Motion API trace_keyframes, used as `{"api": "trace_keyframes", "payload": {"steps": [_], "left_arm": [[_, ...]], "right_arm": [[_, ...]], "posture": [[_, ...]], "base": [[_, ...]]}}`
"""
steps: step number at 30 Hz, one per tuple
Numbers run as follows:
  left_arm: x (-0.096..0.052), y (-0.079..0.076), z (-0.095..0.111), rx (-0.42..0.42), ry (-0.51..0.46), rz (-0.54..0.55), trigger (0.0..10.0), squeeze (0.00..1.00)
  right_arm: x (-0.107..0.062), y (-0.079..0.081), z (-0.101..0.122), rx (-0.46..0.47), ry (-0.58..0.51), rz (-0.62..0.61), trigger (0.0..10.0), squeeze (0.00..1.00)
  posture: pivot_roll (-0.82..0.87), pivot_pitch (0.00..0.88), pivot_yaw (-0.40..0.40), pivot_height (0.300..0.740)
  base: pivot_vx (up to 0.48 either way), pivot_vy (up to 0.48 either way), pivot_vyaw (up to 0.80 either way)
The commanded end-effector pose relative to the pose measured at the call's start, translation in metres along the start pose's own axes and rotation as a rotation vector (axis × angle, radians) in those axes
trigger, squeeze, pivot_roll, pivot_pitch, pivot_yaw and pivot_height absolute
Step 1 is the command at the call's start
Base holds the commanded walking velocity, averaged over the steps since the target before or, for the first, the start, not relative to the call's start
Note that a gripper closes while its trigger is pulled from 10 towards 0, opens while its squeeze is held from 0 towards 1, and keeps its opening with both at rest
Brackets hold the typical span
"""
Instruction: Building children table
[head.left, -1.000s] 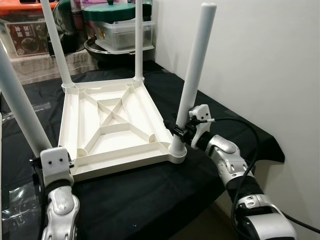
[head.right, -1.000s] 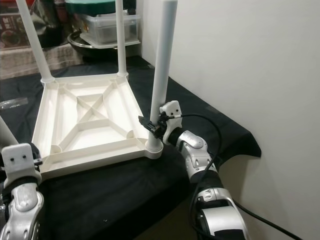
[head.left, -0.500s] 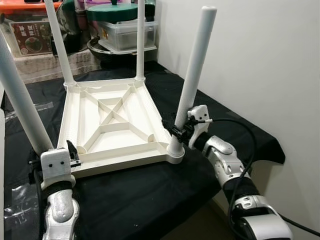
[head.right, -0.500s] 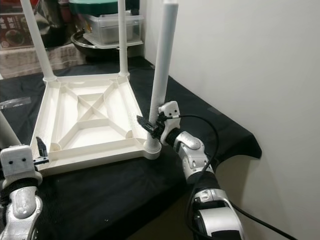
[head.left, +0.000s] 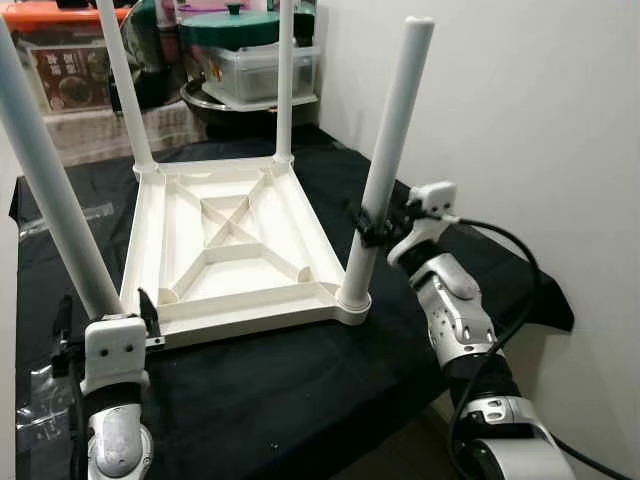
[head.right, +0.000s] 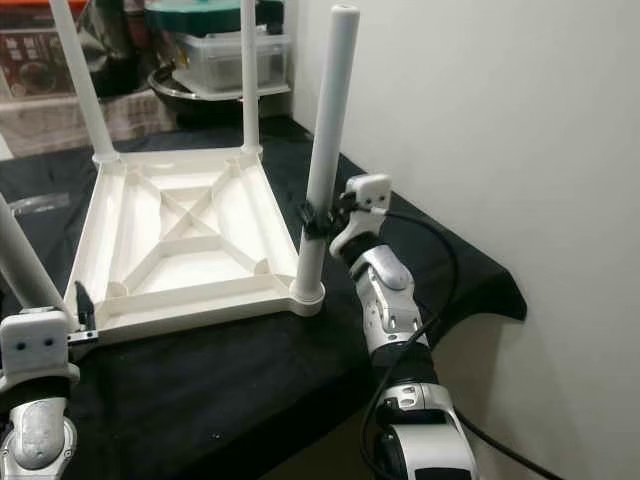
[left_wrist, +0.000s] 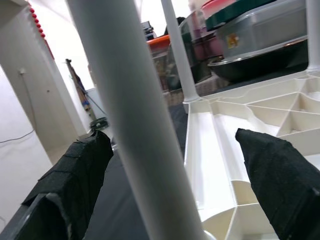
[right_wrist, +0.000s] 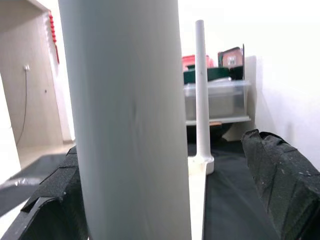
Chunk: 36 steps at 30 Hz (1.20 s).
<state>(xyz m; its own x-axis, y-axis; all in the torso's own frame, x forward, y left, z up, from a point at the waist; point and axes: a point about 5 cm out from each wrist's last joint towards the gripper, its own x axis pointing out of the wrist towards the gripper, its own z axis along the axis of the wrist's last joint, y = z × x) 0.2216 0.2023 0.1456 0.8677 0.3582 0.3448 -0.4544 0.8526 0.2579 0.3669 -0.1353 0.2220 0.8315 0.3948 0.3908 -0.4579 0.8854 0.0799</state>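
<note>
One white plastic children's table (head.left: 230, 250) lies upside down on a black cloth (head.left: 300, 400) that covers the surface beneath it, its ribbed underside facing up and four white legs standing from its four corners. The two far legs (head.left: 284, 80) rise at the far edge, near a clutter of containers: one clear lidded box (head.left: 262, 70) with a green lid (head.left: 240, 28) on top of it, a dark round pan (head.left: 215, 100) under that, and an orange-lidded box (head.left: 40, 15) toward the far left corner. The near right leg (head.left: 385, 165) stands in its socket at the table's near right corner, close to the cloth's right edge by the white wall (head.left: 520, 120). The right gripper (head.left: 372, 225) reaches in from the right at mid-height of this leg, forearm raised and bent up from the elbow, its black fingers (right_wrist: 280, 180) spread on either side of the leg; in the right wrist view the leg sits between them with a gap on the one side, so it is open around the leg rather than clamped. The near left leg (head.left: 55, 180) leans outward at the near left corner. The left gripper (head.left: 105, 315) is low by the base of that leg, wrist upright, and its two fingers (left_wrist: 75, 175) stand wide apart with the leg between them, not closed on it.
</note>
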Motion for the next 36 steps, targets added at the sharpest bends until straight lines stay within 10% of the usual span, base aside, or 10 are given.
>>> {"api": "trace_keyframes", "payload": {"steps": [1,7,8,9,10,25,26,35,36], "left_arm": [[-0.001,-0.004,0.003,-0.009,-0.015,-0.034,10.0,0.0],[-0.003,-0.02,0.006,-0.016,-0.035,-0.191,10.0,0.0],[-0.005,-0.025,0.008,-0.012,-0.049,-0.25,10.0,0.0],[-0.005,-0.025,0.008,-0.012,-0.049,-0.25,10.0,0.0],[-0.007,-0.028,0.009,-0.001,-0.067,-0.289,10.0,0.0],[-0.007,-0.035,0.006,-0.005,-0.064,-0.335,10.0,0.0],[-0.007,-0.035,0.006,-0.006,-0.064,-0.339,10.0,0.0],[-0.005,-0.038,0.004,-0.007,-0.064,-0.352,10.0,0.0],[-0.005,-0.039,0.003,-0.007,-0.063,-0.352,10.0,0.0]], "right_arm": [[0.001,0.001,0.005,0.016,-0.011,-0.008,10.0,1.0],[0.015,0.004,0.033,0.003,-0.057,0.031,10.0,1.0],[0.02,0.003,0.041,-0.008,-0.068,0.042,10.0,0.2],[0.02,0.003,0.041,-0.008,-0.068,0.042,10.0,0.2],[0.023,0.002,0.049,-0.02,-0.079,0.049,10.0,0.0],[0.05,-0.008,0.114,-0.114,-0.15,0.061,10.0,0.0],[0.052,-0.01,0.117,-0.103,-0.143,0.056,8.2,0.0],[0.057,-0.014,0.133,-0.071,-0.13,0.048,5.8,0.0],[0.058,-0.014,0.135,-0.069,-0.13,0.052,3.6,0.0]], "posture": [[0.06,0.0,-0.074,0.74],[0.06,0.0,-0.075,0.74],[0.06,0.0,-0.079,0.74],[0.06,0.0,-0.079,0.74],[0.06,0.0,-0.079,0.74],[0.06,0.0,-0.09,0.74],[0.05,0.0,-0.089,0.74],[0.05,0.0,-0.086,0.74],[0.05,0.0,-0.085,0.74]], "base": [[0.0,0.0,0.0],[0.0,0.0,0.0],[0.0,0.0,0.0],[0.0,0.0,0.0],[0.0,0.0,0.0],[0.0,0.0,0.0],[0.0,0.0,0.0],[0.0,0.0,0.0],[0.0,0.0,0.0]]}}
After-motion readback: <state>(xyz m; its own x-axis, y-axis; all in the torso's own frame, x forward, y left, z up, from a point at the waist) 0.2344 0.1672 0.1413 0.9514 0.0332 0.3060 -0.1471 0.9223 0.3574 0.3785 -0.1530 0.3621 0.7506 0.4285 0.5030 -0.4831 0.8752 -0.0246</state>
